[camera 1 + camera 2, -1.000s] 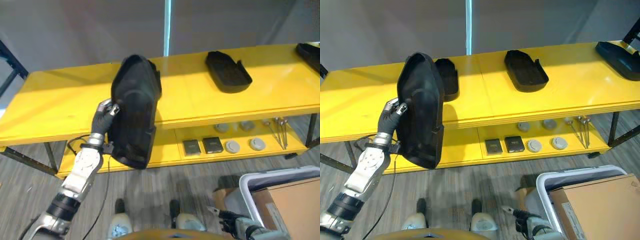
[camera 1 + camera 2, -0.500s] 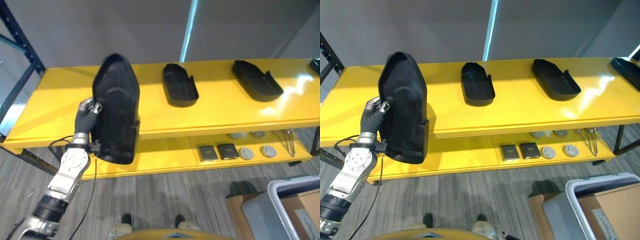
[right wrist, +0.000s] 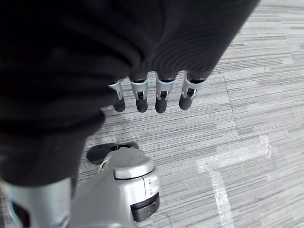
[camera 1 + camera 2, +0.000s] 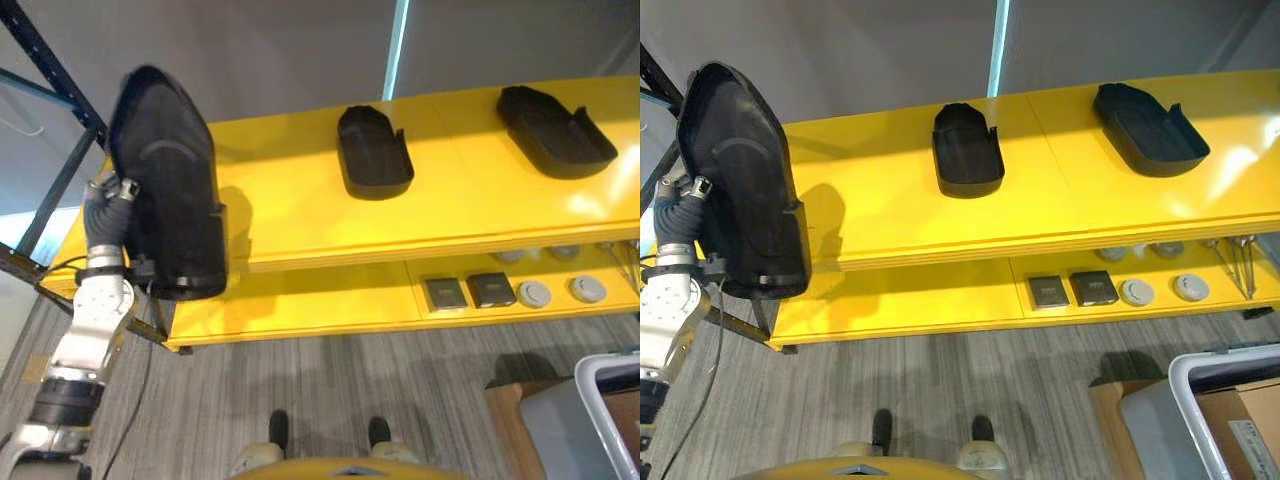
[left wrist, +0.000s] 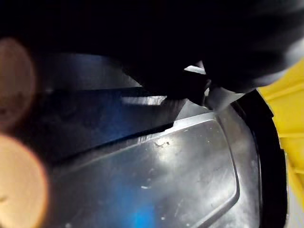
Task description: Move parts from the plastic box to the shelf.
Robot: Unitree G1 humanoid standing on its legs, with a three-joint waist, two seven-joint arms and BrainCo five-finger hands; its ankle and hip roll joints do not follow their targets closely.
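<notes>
Since half a second ago our view has swung, and the large black part we hold has been carried further out toward the left end of the yellow shelf; it now stands upright in front of that end, overlapping the shelf's top board and lower board as we look down. Our left robot hand is curled round the part's left edge, fingers pinching it, with the wrist below. Two more black parts lie flat on the shelf's top board, one near the middle and another to the right of it, well apart from each other and from the held one. On the lower board, right of the held part, sit two small dark square pieces and some grey round discs. In front of the shelf, toward the right, on the floor, the rim of the plastic box shows at the corner. Our right robot hand hangs over the grey floor, fingers straight and relaxed, holding nothing.
</notes>
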